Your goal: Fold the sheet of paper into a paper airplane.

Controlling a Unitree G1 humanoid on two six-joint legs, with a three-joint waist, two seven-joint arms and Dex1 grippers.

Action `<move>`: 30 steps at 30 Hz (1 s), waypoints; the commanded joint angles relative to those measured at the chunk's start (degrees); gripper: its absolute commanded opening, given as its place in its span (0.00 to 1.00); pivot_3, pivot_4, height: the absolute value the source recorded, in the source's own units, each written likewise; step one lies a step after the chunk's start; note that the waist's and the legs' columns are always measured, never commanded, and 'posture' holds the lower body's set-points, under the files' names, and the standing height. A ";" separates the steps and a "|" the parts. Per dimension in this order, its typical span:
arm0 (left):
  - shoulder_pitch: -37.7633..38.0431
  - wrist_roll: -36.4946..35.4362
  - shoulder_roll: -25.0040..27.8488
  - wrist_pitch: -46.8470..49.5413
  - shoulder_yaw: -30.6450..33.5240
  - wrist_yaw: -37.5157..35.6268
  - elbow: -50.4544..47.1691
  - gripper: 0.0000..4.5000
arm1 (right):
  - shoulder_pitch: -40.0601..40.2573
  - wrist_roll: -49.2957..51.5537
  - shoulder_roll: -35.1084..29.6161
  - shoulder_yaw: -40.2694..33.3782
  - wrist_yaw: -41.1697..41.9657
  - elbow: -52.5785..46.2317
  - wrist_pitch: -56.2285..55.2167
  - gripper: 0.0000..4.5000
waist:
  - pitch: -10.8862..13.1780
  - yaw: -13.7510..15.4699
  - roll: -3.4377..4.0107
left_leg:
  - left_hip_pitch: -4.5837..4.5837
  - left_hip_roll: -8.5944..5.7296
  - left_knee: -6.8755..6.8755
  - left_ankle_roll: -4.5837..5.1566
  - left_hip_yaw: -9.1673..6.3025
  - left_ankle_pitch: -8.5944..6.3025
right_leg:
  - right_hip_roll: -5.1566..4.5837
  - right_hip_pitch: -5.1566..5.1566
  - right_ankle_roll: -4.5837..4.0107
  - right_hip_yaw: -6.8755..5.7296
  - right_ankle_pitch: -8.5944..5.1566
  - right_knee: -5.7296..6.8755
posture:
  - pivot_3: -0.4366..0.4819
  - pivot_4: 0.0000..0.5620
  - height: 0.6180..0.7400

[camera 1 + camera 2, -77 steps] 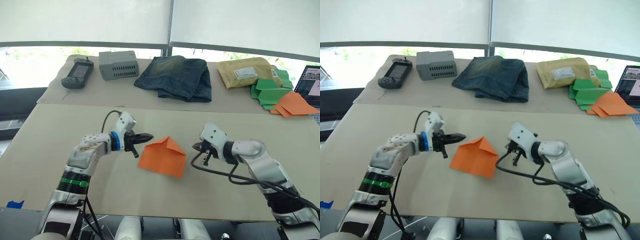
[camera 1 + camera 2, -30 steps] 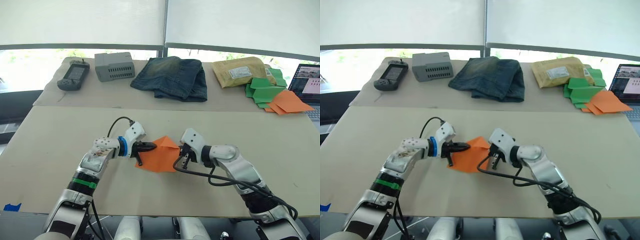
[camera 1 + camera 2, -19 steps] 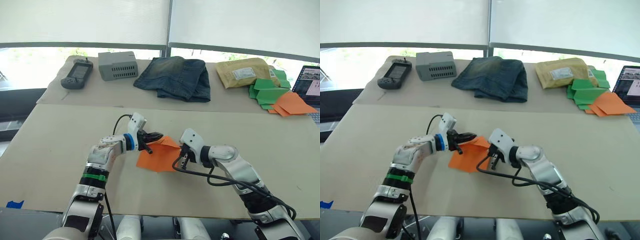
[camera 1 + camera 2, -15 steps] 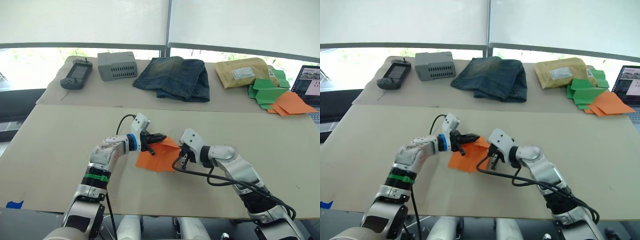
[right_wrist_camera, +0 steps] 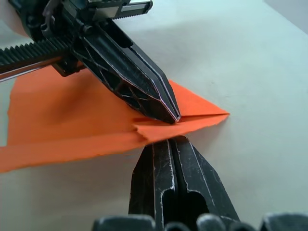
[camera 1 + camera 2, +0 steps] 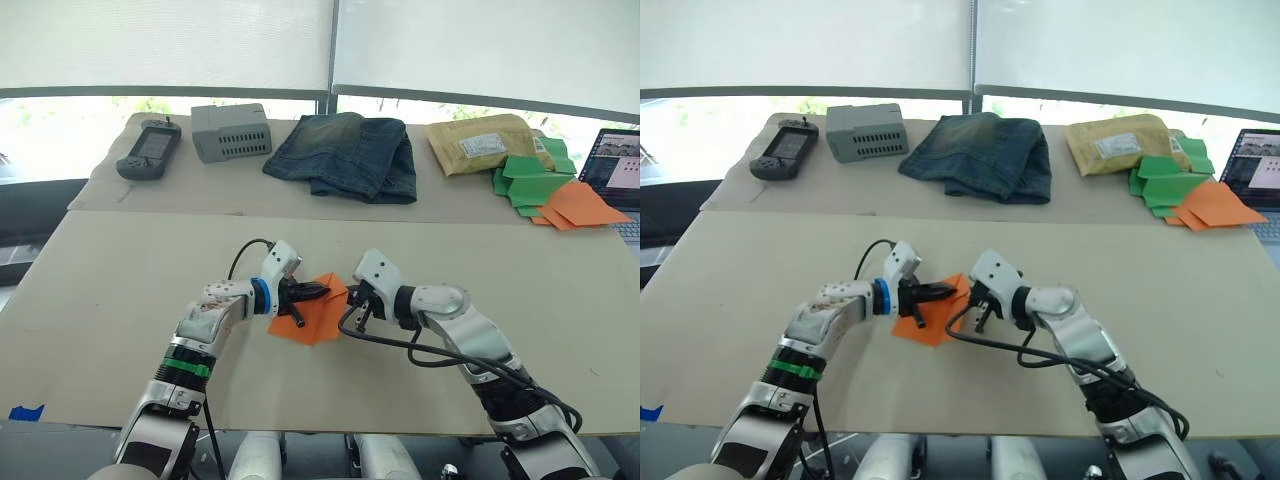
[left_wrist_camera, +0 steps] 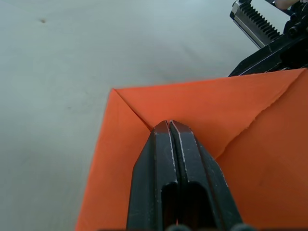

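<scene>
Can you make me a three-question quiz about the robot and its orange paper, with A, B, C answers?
1. Where is the sheet of paper?
A. On top of the jeans
B. On the near table between the two grippers
C. On the laptop

2. What colours are the papers in the pile at the far right?
A. Green and orange
B. Blue and white
C. Red and black

3. How are the left gripper's fingers?
A. Spread wide apart
B. Pressed together, tips on the orange paper
C. Holding a cable

Answers:
1. B: the head views show the partly folded paper on the table with the left gripper on one side and the right gripper on the other.
2. A: green sheets lie there with orange ones beside them.
3. B: the left wrist view shows both fingers closed side by side over the paper's folded flap.
</scene>
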 commanded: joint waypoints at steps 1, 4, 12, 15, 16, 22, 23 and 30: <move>0.42 -0.57 0.29 -0.15 0.52 0.23 -2.81 0.01 | -1.49 0.44 0.75 0.14 -0.02 -0.47 -1.22 0.00 | 0.00 -0.01 0.00 | 0.00 0.00 0.00 0.00 0.00 0.00 | 0.00 0.00 0.00 0.00 0.00 0.00 | 0.48 0.27 0.91; 1.13 -0.53 0.61 -0.08 0.48 0.50 -3.47 0.01 | -2.34 0.37 1.26 0.36 0.09 0.20 -1.42 0.00 | 0.00 -0.03 0.00 | 0.00 0.00 0.00 0.00 0.00 0.00 | 0.00 0.00 0.00 0.00 0.00 0.00 | 0.48 0.27 0.91; 3.67 -0.65 1.62 0.53 0.24 0.89 -5.72 0.01 | -4.82 0.00 2.61 1.44 0.13 2.98 -2.54 0.00 | 0.00 -0.18 0.00 | 0.02 0.01 0.00 0.00 0.00 0.00 | 0.01 0.00 -0.02 0.01 0.01 0.01 | 0.48 0.27 0.91; 4.40 -0.48 1.76 0.54 0.13 1.26 -6.21 0.01 | -5.40 -0.07 3.22 1.97 0.24 3.82 -2.97 0.00 | -0.01 -0.17 0.01 | 0.02 0.02 0.00 0.00 0.00 0.00 | 0.01 0.00 -0.02 0.00 0.01 0.01 | 0.48 0.27 0.91; 4.57 -0.48 1.82 0.58 0.17 1.36 -6.37 0.01 | -5.52 -0.16 3.36 2.28 0.36 4.06 -3.06 0.00 | -0.01 -0.16 0.01 | 0.02 0.02 0.00 0.00 0.00 0.00 | 0.01 0.00 -0.02 0.01 0.01 0.02 | 0.48 0.27 0.91; 4.31 -0.26 3.94 0.40 2.11 2.24 -5.93 0.01 | -5.82 -0.79 4.27 3.51 0.68 6.07 -3.99 0.00 | -0.01 -0.57 0.01 | 0.06 0.05 -0.01 0.00 0.00 0.00 | 0.03 0.00 -0.03 0.01 0.01 0.03 | 0.48 0.27 0.91; 4.16 -0.33 4.86 0.44 2.78 2.31 -5.99 0.01 | -5.82 -0.92 4.38 3.79 0.78 6.53 -4.22 0.00 | -0.01 -0.72 0.02 | 0.06 0.06 -0.01 0.00 0.00 0.00 | 0.05 0.00 -0.03 0.01 0.02 0.05 | 0.48 0.27 0.91; 4.67 -2.42 12.73 1.42 8.08 0.30 -7.30 0.01 | -6.53 -1.91 4.78 5.58 2.47 10.29 -7.11 0.00 | -0.01 -1.57 0.02 | 0.06 0.08 -0.03 0.00 -0.02 0.00 | 0.05 -0.02 -0.05 0.00 0.01 0.06 | 0.48 0.27 0.91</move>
